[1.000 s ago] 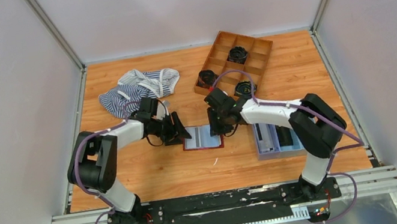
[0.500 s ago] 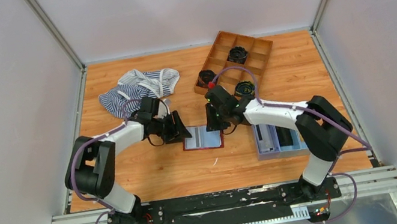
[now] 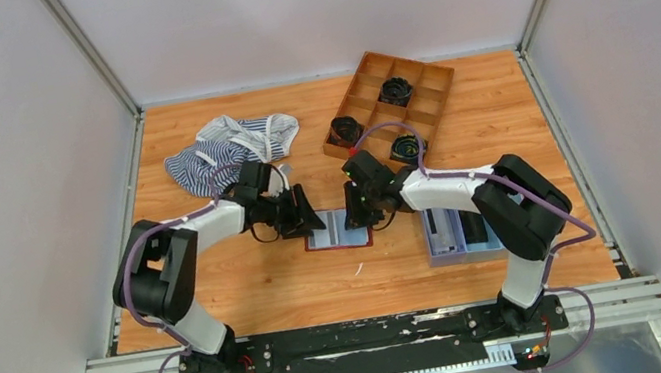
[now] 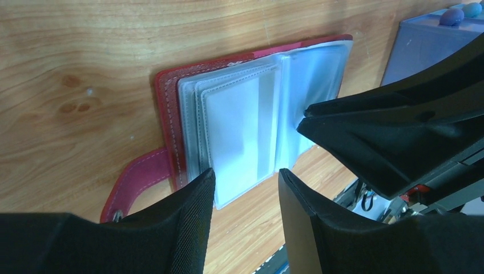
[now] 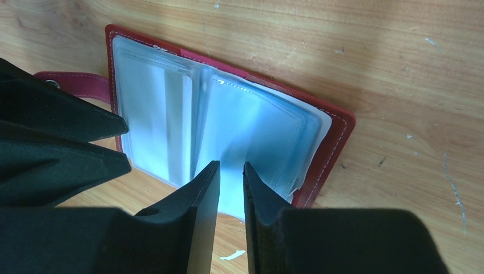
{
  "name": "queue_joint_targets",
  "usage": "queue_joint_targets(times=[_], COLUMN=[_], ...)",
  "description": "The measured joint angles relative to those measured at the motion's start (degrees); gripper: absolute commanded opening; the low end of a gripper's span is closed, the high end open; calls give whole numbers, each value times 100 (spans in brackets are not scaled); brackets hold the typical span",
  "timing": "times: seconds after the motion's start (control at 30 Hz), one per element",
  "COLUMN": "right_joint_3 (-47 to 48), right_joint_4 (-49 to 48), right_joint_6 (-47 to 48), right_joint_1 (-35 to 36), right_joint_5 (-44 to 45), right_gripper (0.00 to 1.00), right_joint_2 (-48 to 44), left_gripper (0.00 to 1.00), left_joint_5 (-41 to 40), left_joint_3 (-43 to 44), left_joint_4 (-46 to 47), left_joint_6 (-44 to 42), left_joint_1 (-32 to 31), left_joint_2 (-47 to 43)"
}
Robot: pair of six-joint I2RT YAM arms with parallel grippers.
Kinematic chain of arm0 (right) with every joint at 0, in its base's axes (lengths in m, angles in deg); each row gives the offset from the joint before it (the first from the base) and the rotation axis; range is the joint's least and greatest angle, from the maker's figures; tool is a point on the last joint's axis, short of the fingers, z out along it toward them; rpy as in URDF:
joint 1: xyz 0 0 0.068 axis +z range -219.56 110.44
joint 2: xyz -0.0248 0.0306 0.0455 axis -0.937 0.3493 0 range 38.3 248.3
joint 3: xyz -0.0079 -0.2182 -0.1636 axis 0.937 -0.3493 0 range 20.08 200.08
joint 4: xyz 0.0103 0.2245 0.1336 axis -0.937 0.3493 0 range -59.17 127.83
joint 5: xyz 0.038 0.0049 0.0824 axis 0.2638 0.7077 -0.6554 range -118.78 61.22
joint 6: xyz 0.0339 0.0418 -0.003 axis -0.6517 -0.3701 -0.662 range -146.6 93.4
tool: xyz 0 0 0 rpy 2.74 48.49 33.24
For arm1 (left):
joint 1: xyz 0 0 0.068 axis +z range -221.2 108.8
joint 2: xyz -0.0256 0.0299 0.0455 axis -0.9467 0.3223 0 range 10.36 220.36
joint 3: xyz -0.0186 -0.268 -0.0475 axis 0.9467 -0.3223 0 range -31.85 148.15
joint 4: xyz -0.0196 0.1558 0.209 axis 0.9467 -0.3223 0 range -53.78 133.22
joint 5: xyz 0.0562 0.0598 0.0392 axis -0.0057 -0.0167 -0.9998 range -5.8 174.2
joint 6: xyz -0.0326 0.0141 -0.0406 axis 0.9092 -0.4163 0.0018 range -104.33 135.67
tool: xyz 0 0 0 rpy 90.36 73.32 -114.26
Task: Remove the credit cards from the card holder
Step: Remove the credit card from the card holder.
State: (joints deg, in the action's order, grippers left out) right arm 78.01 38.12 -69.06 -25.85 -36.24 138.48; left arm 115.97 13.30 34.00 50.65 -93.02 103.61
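Two arms meet over one card holder (image 3: 339,234). It lies opened flat on the tabletop (image 3: 254,296), red cover down and clear plastic sleeves (image 4: 240,128) facing up. Its strap tab (image 4: 137,178) sticks out on the left gripper's side.

Left gripper (image 3: 304,219): at the card holder's left edge, tilted down toward it. In its wrist view the fingers (image 4: 188,220) stand well apart, released, over the edge of the left-hand stack of sleeves. Nothing is held between them.

Right gripper (image 5: 230,167): over the card holder's right-hand page, just beside its centre fold. The jaws are drawn in to a slim slot, with pale sleeve showing through it. I cannot tell whether the tips pinch a sleeve or only hover over it.

Credit cards: a pale rectangle shows inside the front left sleeve. I cannot tell whether it is a card or only plastic, and the sleeves are too glossy to count what they hold.

Surroundings, all taken from the card holder:
- Striped cloth (image 3: 229,148), bunched, beyond it to the left, well apart.
- Wooden divided tray (image 3: 363,100), beyond it to the right, with three black coils (image 3: 395,91) in separate compartments.
- Light-blue tray (image 3: 447,250), to its right, near but not touching, with something dark inside.
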Motion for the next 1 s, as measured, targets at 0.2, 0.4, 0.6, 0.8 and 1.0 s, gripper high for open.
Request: queue_joint_targets(times=[0.2, 0.4, 0.6, 0.8, 1.0], right_joint_3=[-66, -105, -164, -367, -396], right_joint_4=[-151, -223, -319, -264, -238], right_joint_6=[-83, -131, -153, -151, -149], right_joint_1=[-11, -15, -37, -37, -39], right_joint_5=[-46, -90, -131, -96, -90], right_gripper=[25, 25, 25, 25, 25], right_joint_2=[7, 7, -13, -247, -341], left_gripper=[53, 53, 53, 53, 53], left_joint_5=[37, 33, 179, 319, -20], left_joint_3=[105, 157, 157, 157, 175], left_joint_4=[9, 7, 57, 216, 90], left_joint_6=[13, 9, 20, 173, 157], left_joint_1=[-103, -168, -188, -192, -195], left_joint_2=[81, 81, 74, -28, -264])
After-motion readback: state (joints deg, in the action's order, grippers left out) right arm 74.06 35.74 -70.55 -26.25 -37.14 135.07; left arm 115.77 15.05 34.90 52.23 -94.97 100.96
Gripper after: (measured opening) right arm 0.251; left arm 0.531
